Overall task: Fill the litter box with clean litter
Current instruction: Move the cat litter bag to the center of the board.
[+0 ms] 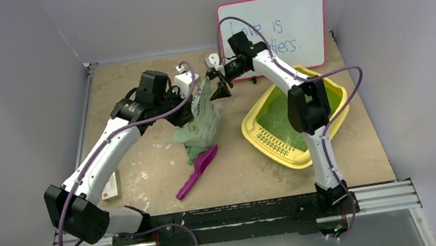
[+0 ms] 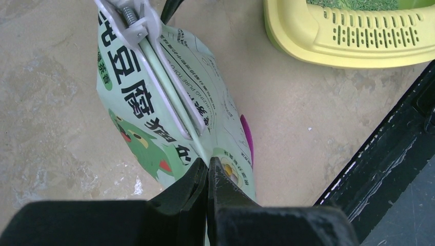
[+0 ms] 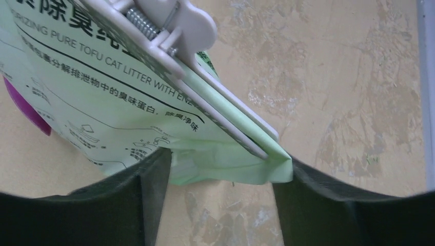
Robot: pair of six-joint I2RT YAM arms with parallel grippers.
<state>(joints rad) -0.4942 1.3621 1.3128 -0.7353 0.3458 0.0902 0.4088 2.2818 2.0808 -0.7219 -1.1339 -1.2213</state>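
The yellow litter box (image 1: 297, 154) sits right of centre, and its slotted end (image 2: 359, 36) shows in the left wrist view. Green clean litter (image 1: 279, 117) lies inside it. A pale green litter bag (image 1: 203, 125) hangs upright over the table, its folded top held shut by a grey clip (image 2: 154, 61). My left gripper (image 2: 208, 166) is shut on the bag's upper edge (image 2: 220, 154). My right gripper (image 3: 228, 159) is open. Its fingers stand on either side of the bag's clipped top corner (image 3: 246, 164), just below the clip (image 3: 169, 31).
A magenta scoop (image 1: 196, 172) lies on the table under the bag. A white, red-framed board (image 1: 279, 24) leans against the back wall. A small white card (image 1: 110, 185) lies near the left arm. The black rail (image 1: 247, 212) runs along the near edge.
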